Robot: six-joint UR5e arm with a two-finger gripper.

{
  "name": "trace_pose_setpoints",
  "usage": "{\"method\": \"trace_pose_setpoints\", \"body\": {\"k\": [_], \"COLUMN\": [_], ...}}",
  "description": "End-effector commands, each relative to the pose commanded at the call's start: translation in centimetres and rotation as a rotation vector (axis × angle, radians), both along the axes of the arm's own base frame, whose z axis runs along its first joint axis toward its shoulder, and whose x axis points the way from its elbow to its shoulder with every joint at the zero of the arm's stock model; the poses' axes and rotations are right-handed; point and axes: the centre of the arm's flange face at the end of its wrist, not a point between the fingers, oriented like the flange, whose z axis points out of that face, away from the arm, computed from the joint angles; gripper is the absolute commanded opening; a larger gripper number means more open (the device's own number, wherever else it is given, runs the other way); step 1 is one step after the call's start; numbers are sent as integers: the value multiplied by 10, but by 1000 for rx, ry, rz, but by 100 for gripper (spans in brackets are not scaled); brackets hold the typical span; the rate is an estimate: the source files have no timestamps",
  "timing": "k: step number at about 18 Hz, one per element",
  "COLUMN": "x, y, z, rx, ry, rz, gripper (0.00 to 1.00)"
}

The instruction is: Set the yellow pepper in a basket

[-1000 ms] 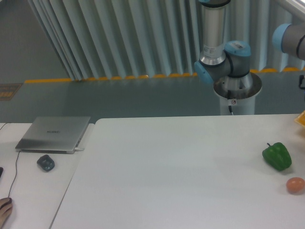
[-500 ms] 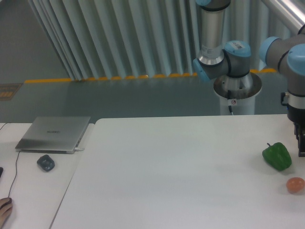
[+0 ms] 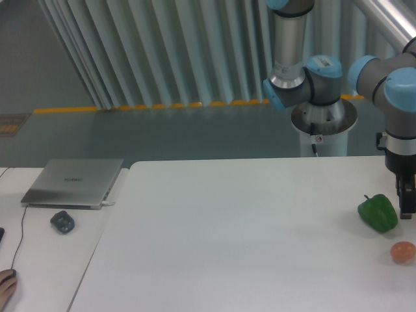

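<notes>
At the right edge, gripper [image 3: 407,200], state unclear, hangs beside green pepper [image 3: 377,212]

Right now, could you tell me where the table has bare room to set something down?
The white table is bare from its left edge across to the green pepper. The right edge is crowded: the pepper, the orange fruit and the gripper beside the pepper. The side desk holds a laptop.
</notes>
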Motion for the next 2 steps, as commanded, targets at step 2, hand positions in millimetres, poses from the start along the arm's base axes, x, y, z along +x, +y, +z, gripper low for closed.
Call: {"method": "trace_pose_setpoints", "body": {"k": [2], "x": [0], "y": [0], "z": [0], "rx": [6], "ry": [-4], "rz": [-1], "gripper": [100]}}
